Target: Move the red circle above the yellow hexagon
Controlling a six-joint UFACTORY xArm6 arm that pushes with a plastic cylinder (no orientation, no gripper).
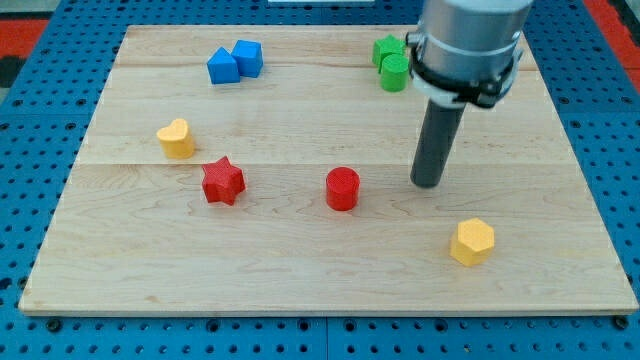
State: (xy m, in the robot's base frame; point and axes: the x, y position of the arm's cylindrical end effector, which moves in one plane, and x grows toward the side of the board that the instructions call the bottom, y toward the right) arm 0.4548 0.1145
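The red circle [342, 188] sits near the middle of the wooden board [300, 270]. The yellow hexagon [472, 241] lies toward the view's lower right. My tip [428, 184] stands on the board to the right of the red circle, a short gap apart from it, and above and left of the yellow hexagon. The rod rises from there to the arm's grey body [468, 40] at the view's top right.
A red star [223, 181] lies left of the red circle. A yellow heart [176, 138] sits further left. Two blue blocks [235, 62] stand at the top left. Two green blocks [391, 61] stand at the top, partly beside the arm.
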